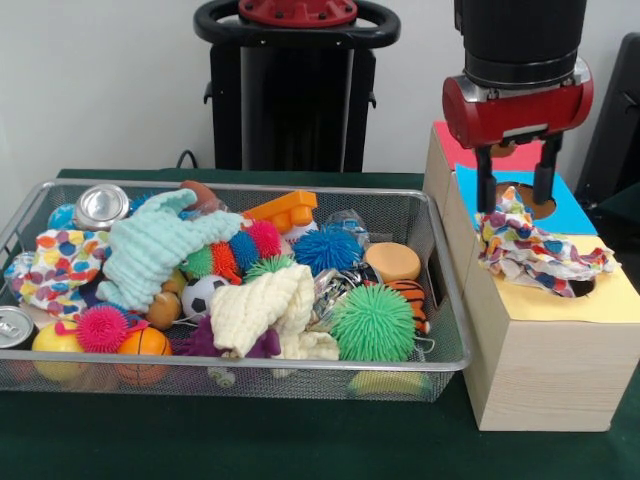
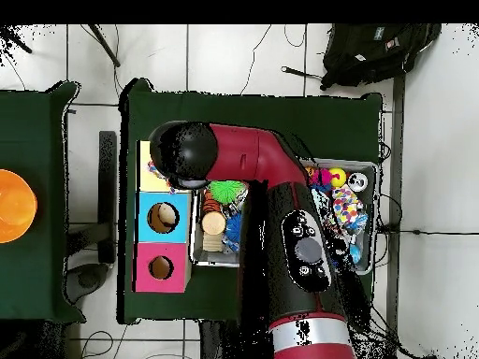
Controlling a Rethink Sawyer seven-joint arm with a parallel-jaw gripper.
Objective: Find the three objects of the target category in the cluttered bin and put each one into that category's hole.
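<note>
While the gripper (image 1: 516, 190) stands spread and empty above the wooden box (image 1: 545, 370), the patterned cloth (image 1: 537, 252) drapes across the yellow hole (image 1: 583, 287); bunched fabric may snag outside it.

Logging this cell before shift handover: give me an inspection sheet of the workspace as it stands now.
Surface: green table, bare in front.
Job's things: patterned cloth draped over the wooden box, across the yellow section's hole.
Clutter: wire bin packed with spiky balls, cloths, cans, toy balls.
End effector: open, fingers down at the cloth.
Cables: several on the floor.
Surroundings: black backpack; orange bowl on a side table.
</note>
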